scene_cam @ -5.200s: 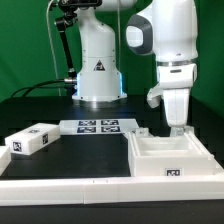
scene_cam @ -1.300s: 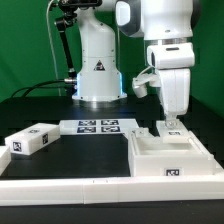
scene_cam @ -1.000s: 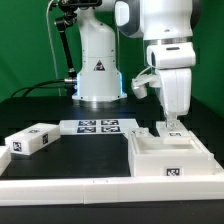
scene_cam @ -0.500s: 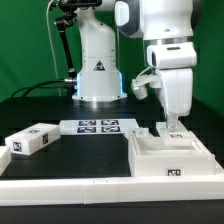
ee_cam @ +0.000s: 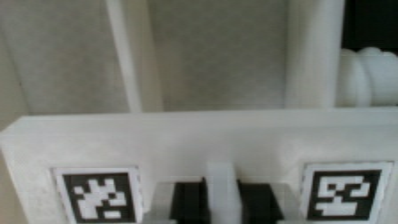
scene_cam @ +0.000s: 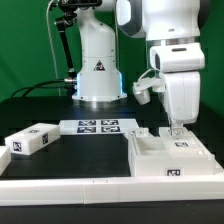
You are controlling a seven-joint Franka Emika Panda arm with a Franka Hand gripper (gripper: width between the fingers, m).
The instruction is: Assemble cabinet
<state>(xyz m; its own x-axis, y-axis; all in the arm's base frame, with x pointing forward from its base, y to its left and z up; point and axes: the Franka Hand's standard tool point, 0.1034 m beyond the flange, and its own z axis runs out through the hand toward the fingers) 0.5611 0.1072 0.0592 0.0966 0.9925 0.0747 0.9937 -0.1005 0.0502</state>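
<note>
Exterior view: black table, green backdrop, claw clamped on a tagged white cabinet piece

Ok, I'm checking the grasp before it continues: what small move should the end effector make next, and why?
Probably open the end effector to release the ridge between its fingers, which it is already gripping. In the wrist view the fingers flank a ridge on the tagged piece, between two tags, and the exterior view shows it down at the cabinet body.
</note>
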